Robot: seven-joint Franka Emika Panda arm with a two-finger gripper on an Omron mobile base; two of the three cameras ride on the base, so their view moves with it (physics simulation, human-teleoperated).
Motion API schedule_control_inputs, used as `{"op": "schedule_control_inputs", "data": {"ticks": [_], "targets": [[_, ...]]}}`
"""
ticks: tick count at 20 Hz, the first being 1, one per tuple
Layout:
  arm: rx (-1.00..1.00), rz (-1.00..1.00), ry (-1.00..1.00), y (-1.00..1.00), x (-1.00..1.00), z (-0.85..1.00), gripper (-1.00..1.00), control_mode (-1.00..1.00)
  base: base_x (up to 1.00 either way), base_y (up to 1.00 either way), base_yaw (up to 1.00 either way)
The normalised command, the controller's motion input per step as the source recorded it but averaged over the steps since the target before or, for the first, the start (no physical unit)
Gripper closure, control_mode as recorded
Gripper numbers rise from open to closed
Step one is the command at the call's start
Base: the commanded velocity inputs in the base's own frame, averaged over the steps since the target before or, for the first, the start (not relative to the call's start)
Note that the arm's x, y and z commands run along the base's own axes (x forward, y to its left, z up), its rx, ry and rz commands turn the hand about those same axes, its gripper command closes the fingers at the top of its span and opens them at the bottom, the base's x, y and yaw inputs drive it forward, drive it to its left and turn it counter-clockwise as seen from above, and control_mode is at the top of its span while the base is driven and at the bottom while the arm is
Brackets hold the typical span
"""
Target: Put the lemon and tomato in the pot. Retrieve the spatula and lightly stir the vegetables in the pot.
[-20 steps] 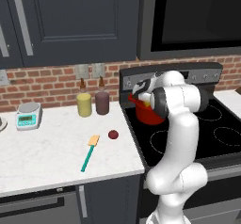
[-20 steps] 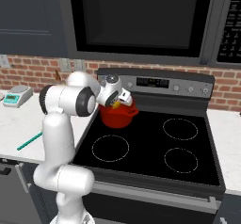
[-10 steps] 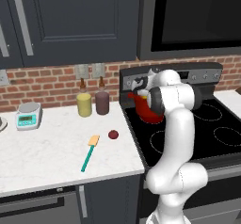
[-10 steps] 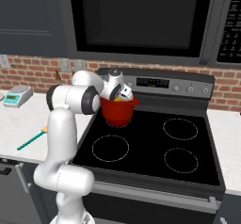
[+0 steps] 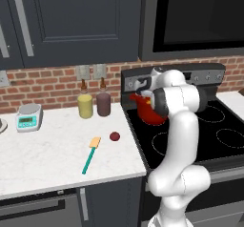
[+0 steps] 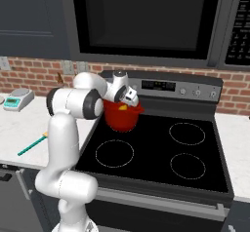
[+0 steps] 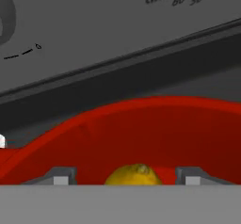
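The lemon (image 7: pixel 135 175) sits low between the two finger tips, with the red wall of the pot (image 7: pixel 141 129) curving behind it. From the right base view a yellow speck of lemon (image 6: pixel 124 107) shows right at the pot's (image 6: pixel 120 120) rim, just under the white hand. The gripper (image 7: pixel 123 180) has its jaws spread, one tip on either side of the fruit; whether they actually press on it, I cannot tell. The pot (image 5: pixel 151 115) stands on the stove's back left burner, partly hidden behind the arm. Out on the white counter (image 5: pixel 43 149), the tomato (image 5: pixel 114 136) lies near the stove's edge, and just beside it the spatula (image 5: pixel 90 154) lies flat, pale-orange blade pointing toward the wall. Further back, a pale-yellow bottle (image 5: pixel 85 105) and a dark maroon bottle (image 5: pixel 103 102) stand side by side against the brick.
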Motion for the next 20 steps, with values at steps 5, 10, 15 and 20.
{"op": "schedule_control_inputs", "data": {"ticks": [5,10,15,20], "targets": [[0.0,0.0,0.0,-0.04,-0.25,0.03,-1.0,-1.0,0.0,0.0,0.0],[0.0,0.0,0.0,0.0,-0.46,0.21,-1.0,-1.0,0.0,0.0,0.0],[0.0,0.0,0.0,0.0,-0.38,0.15,-1.0,-1.0,0.0,0.0,0.0],[0.03,0.0,0.0,0.0,-0.03,0.01,-1.0,-1.0,0.0,0.0,0.0]]}}
